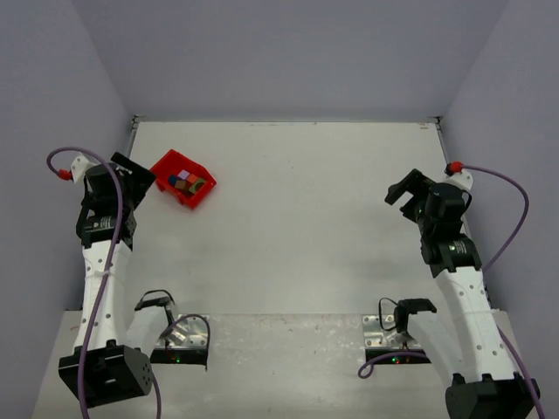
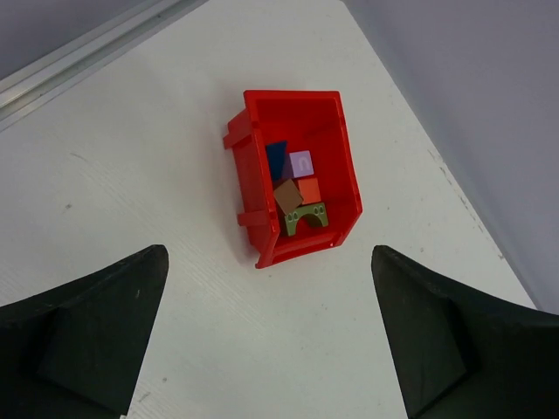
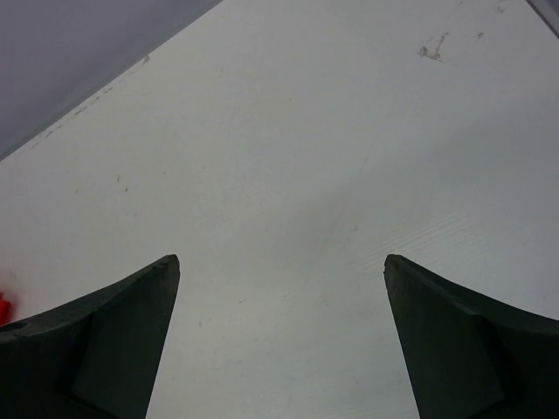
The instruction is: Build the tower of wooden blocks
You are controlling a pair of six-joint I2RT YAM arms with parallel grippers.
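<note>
The wood blocks lie loose inside a red plastic bin (image 2: 332, 131) at the table's far left, also seen from above (image 1: 164, 164). I see a dark blue wedge (image 2: 276, 159), a lilac block (image 2: 301, 163), an orange-red block (image 2: 309, 189), a brown block (image 2: 287, 195) and an olive-green arch (image 2: 306, 216). No tower stands. My left gripper (image 2: 269, 257) is open and empty, just short of the bin's near end; from above it (image 1: 138, 179) is left of the bin. My right gripper (image 3: 279, 262) is open and empty above bare table at the right (image 1: 403, 194).
The white table (image 1: 306, 218) is walled in grey on three sides, with metal rails along the left and right edges. A metal plate with the arm bases (image 1: 279, 349) runs along the near edge.
</note>
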